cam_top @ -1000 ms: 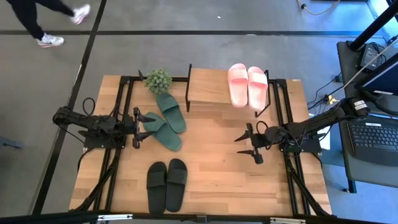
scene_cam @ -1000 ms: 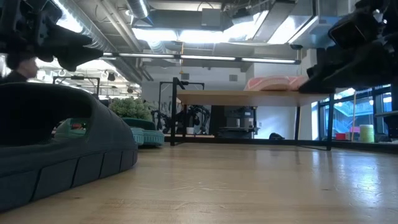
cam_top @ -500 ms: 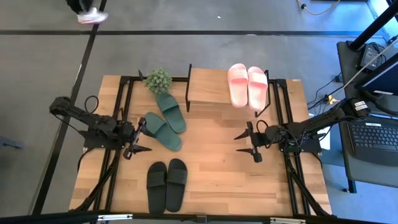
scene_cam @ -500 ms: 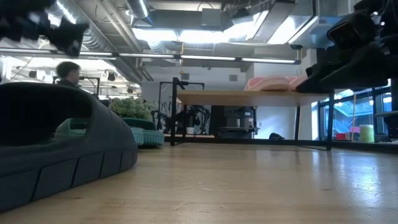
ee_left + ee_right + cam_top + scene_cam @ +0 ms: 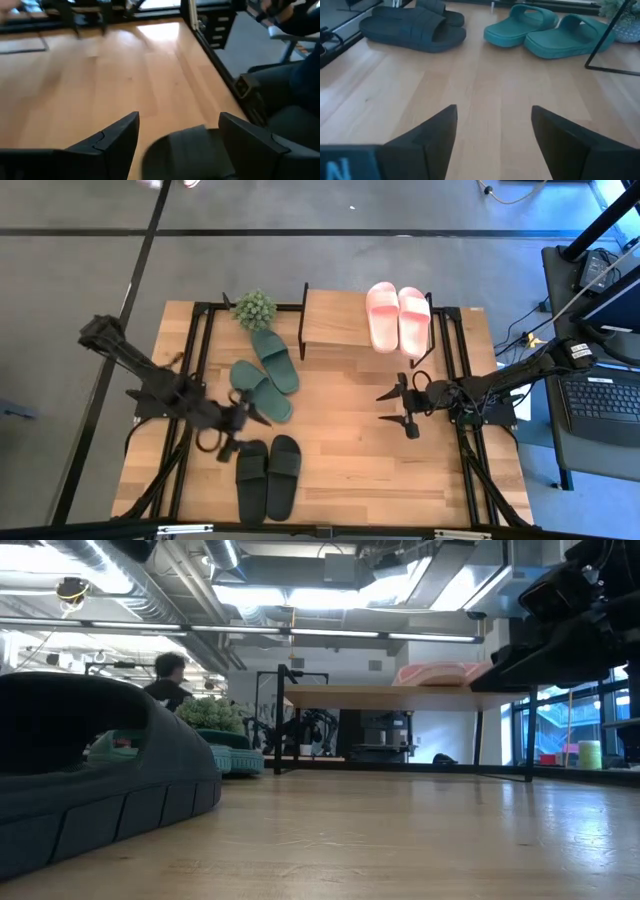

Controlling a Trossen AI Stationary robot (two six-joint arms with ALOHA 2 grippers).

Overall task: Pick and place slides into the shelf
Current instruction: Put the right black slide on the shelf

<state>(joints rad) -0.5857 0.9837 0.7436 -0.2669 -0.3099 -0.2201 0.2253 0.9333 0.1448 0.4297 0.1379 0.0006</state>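
Observation:
A black pair of slides [image 5: 268, 476] lies on the table near its front edge, and a dark green pair [image 5: 264, 376] sits farther back on the left. A pink pair [image 5: 398, 317] rests on the wooden top of the shelf [image 5: 332, 320] at the far side. My left gripper [image 5: 240, 435] hovers open just over the black pair's far end. In the left wrist view the black slide [image 5: 186, 150] shows below and between its fingers. My right gripper [image 5: 392, 410] waits open above bare table at the right, facing the black pair [image 5: 412, 27] and the green pair [image 5: 547, 30].
A small potted plant [image 5: 255, 308] stands at the far left beside the shelf. Black frame rails [image 5: 196, 360] run along both table sides. Bare wood lies between the two grippers. In the low view a person [image 5: 168, 680] is in the room behind.
My left gripper has swung from beside the green pair toward the table's near edge and a little to the right, rising and tipping downward, and now stands over the black pair's far end. Its fingers have stayed open. The slides have not moved.

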